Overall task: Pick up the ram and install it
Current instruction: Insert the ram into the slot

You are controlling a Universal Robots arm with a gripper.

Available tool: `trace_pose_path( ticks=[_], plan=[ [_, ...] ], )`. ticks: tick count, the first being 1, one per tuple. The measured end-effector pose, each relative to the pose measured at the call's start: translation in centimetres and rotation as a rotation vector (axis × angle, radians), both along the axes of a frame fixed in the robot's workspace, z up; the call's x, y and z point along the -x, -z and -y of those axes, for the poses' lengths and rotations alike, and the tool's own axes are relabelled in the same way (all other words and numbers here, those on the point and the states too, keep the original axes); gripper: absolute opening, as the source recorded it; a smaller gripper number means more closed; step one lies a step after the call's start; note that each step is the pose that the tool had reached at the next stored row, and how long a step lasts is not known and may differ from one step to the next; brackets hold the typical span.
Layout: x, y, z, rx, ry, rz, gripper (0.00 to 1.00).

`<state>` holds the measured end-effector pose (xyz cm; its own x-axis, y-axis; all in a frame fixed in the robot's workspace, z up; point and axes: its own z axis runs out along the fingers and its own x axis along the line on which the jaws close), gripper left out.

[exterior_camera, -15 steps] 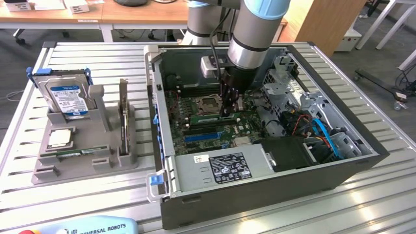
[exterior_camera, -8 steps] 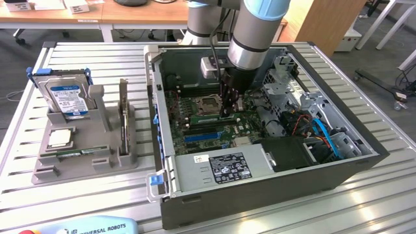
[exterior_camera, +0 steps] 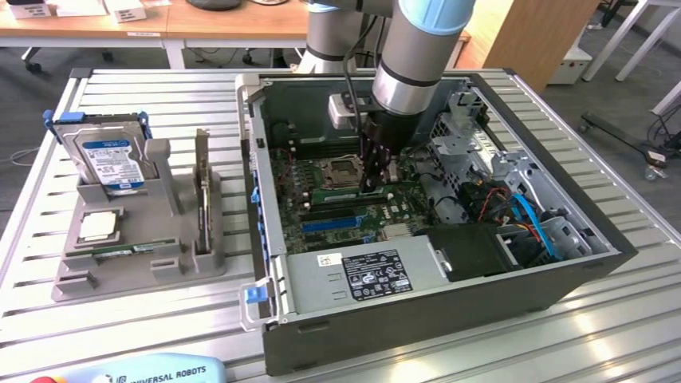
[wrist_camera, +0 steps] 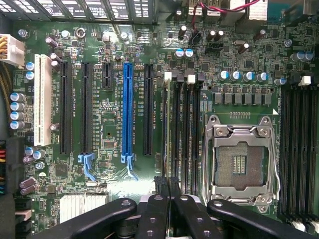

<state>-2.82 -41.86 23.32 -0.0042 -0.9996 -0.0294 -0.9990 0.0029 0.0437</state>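
arm: UR arm reaches down into the open PC case (exterior_camera: 426,327) on the slatted table (exterior_camera: 127,343)
gripper: gripper (exterior_camera: 372,188) sits low over the mobo (wrist_camera: 109,124), right next to the empty CPU socket (wrist_camera: 241,164)
fingers: closed. Fingertips (wrist_camera: 160,188) are pinched together w/ basically no gap, and I see a thin green ram stick held edge-on between them
under the tips: the black ram slots (wrist_camera: 187,134), btw the socket and the long black PCI slots. The blue slot (wrist_camera: 128,109) is a bit further off.
ram: another green ram (exterior_camera: 133,250) lies flat in the grey tray (exterior_camera: 139,279) outside the case, on the exterior view's left, well apart from the gripper
hedge: the slot nearest the tips has the held stick edge-on over it. Could be seated there, can't tell from this angle tbh.
tray, other stuff: HDD (exterior_camera: 107,155) stands upright at the back, silver CPU (exterior_camera: 98,226) lies flat in front of it, card (exterior_camera: 202,187) stands on edge on the side nearer the case
case: PSU (exterior_camera: 362,275) w/ label in the near corner, blue cable (exterior_camera: 532,223) on the exterior view's right
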Motion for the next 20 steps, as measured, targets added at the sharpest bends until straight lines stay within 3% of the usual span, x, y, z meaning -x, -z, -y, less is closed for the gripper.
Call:
trace_pose_path(
  ticks=[20],
  plan=[
    [0.00, 0.18, 0.00, 0.0002, 0.000, 0.0000, 0.11]
  ],
)
